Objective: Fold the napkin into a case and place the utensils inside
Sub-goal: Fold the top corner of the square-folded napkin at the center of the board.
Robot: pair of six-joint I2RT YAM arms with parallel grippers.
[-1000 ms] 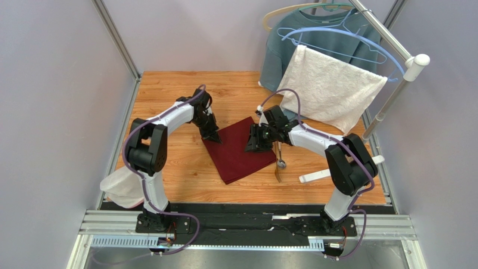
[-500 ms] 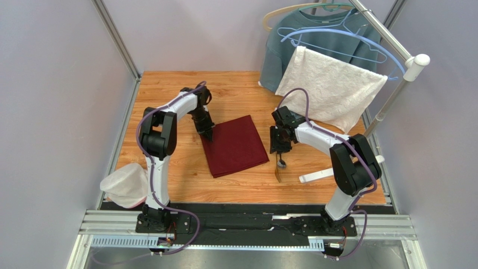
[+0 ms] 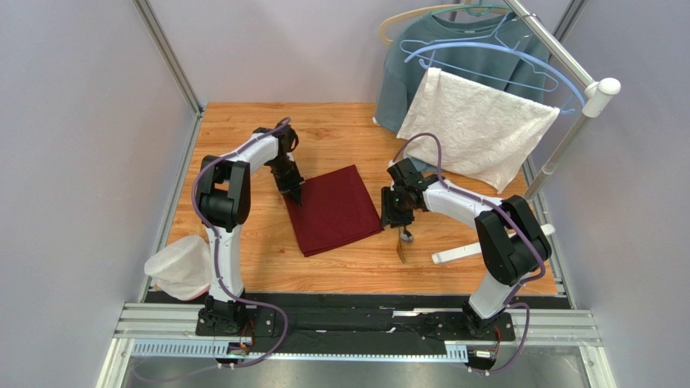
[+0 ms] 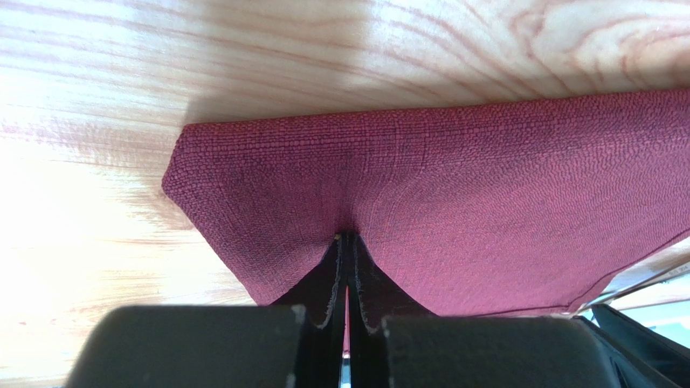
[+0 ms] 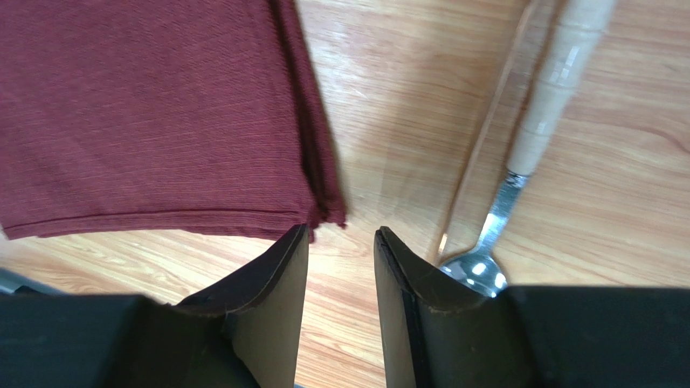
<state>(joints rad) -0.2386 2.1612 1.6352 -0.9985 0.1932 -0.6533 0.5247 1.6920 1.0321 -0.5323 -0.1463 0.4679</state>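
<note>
- The wooden surface [image 3: 243, 129] carries everything, and both arms reach over it from the near edge.
- A grey-blue sweatshirt [image 3: 405, 73] hangs on a hanger at the far right.
- A white textured towel [image 3: 478, 129] hangs in front of the sweatshirt from the rail at the far right.
- The napkin [image 3: 336, 208] lies flat near the middle of the surface. It is folded into a maroon rectangle set at a slant, and the right wrist view shows stacked layers along its right edge [image 5: 316, 162].
- The left end effector [image 3: 296, 194] sits at the napkin's far-left corner. Its fingers [image 4: 324, 283] are pressed together, clamped on a pinch of the cloth just beside that corner, and the fabric puckers into the grip.
- The right end effector [image 3: 393, 220] hangs just right of the napkin's near-right corner. Its jaws stand apart with only bare wood between them, so it grips nothing. Whether the tips touch the wood cannot be told.
- The spoon [image 3: 406, 236] lies on the surface just right of that end effector, apart from the napkin. Its shiny bowl [image 5: 478, 271] points toward the near edge, and its handle is pale.
- The slim golden-brown fork-like piece [image 3: 401, 253] lies just near of the spoon's bowl, also outside the napkin.
</note>
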